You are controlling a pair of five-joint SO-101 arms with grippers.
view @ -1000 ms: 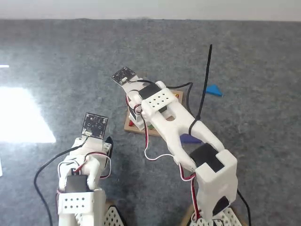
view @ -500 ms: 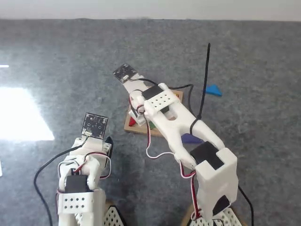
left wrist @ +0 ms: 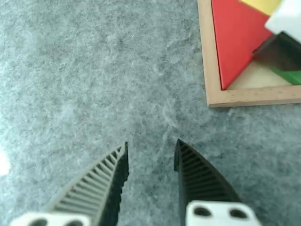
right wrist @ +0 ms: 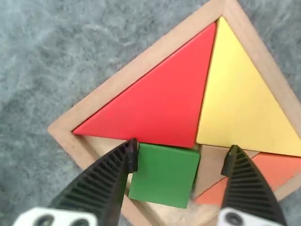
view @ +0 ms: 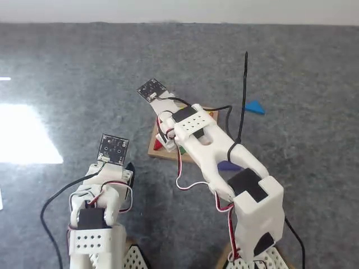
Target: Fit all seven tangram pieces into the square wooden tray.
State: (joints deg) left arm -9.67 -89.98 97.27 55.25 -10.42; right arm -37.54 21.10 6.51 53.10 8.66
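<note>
The square wooden tray (right wrist: 61, 134) holds a large red triangle (right wrist: 155, 108), a large yellow triangle (right wrist: 235, 99), a green square (right wrist: 164, 174) and an orange piece (right wrist: 273, 169). My right gripper (right wrist: 180, 157) hangs open just above the tray, its fingers on either side of the green square; one finger is at the square's corner, the other stands clear of it. In the high view the right arm (view: 190, 126) covers most of the tray (view: 160, 153). My left gripper (left wrist: 149, 153) is open above bare mat, short of the tray's corner (left wrist: 211, 94).
A blue triangle (view: 255, 107) lies on the grey mat to the right of the tray. A purple piece (view: 227, 165) shows beside the right arm's forearm. A black cable (view: 244, 95) rises above the right arm. A bright glare patch (view: 22, 137) marks the mat's left side.
The right arm's wrist has shifted slightly to the right, uncovering the red corner of the tray in the high view. The left arm has stayed still.
</note>
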